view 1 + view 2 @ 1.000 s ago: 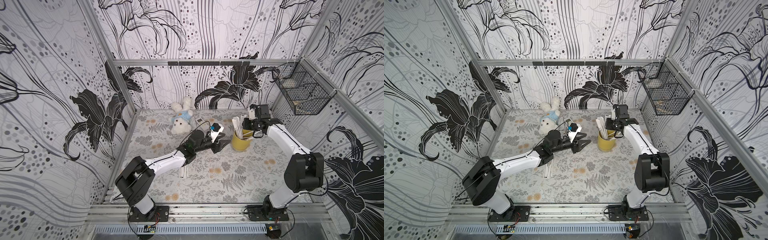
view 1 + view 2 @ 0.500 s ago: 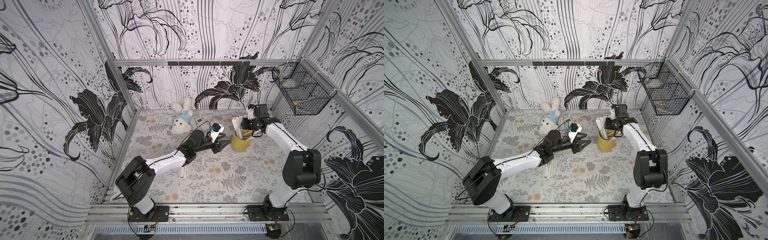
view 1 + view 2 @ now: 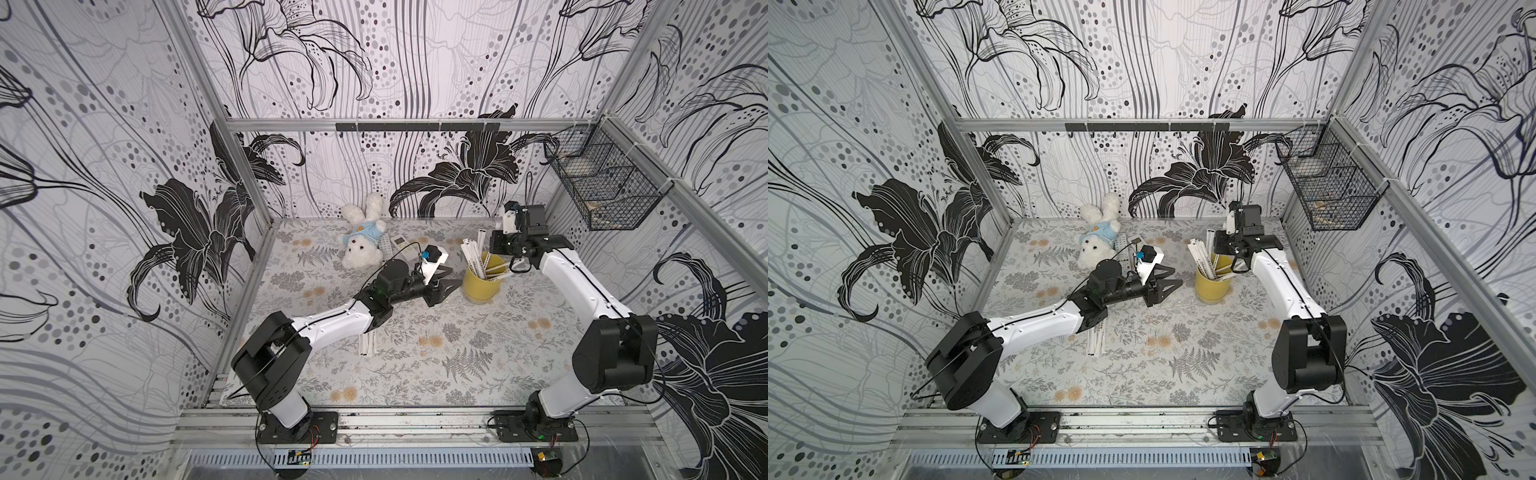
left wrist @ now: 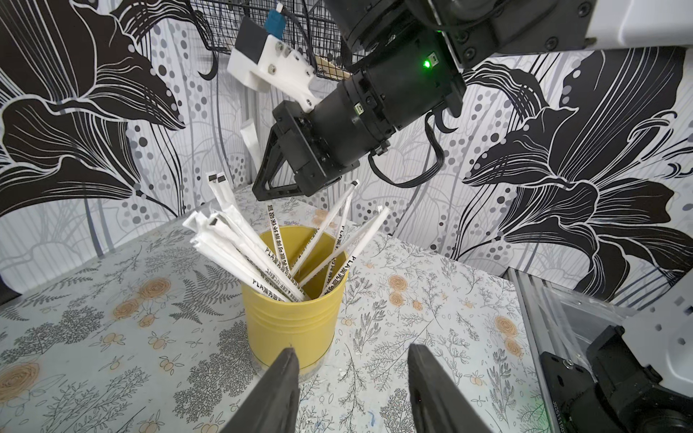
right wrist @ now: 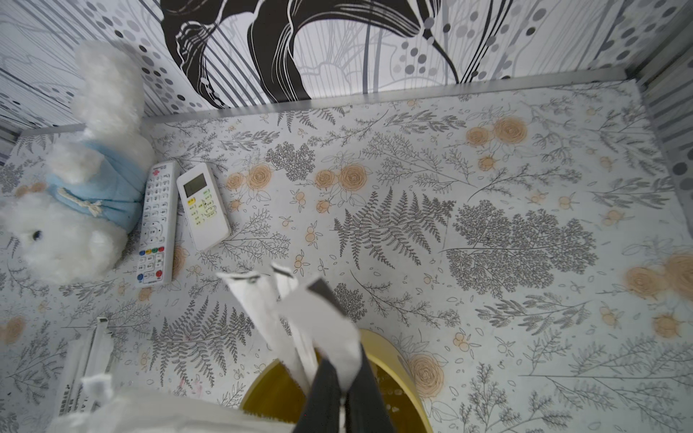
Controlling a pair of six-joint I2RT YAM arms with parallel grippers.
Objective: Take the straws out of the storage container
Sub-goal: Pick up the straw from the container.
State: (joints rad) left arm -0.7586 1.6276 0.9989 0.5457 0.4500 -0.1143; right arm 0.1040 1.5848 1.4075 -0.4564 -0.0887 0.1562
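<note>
At the desk's point(image 3: 457, 357) back, in a top view, we see the yellow cup point(image 3: 482, 289) upright, straws point(image 3: 473, 257) standing in it. From the left wrist, left fingers point(image 4: 279, 382) gape before it. From the right wrist, right fingers point(image 5: 326, 393) clench straws from above, nearer.

My left gripper point(image 4: 352, 352) is held well above the flowered desk point(image 4: 112, 337) with its jaws spread wide, one tip in front of the foot of the yellow cup point(image 4: 292, 322) and the other off to its side. The straws point(image 4: 243, 243) stand fanned in the cup, most bunched and leaning one way, a few leaning the other. Above them I see the right gripper point(image 4: 270, 191) pointing down over the rim, a single straw sticking up behind it; whether its jaws are closed I cannot tell from here.
</note>
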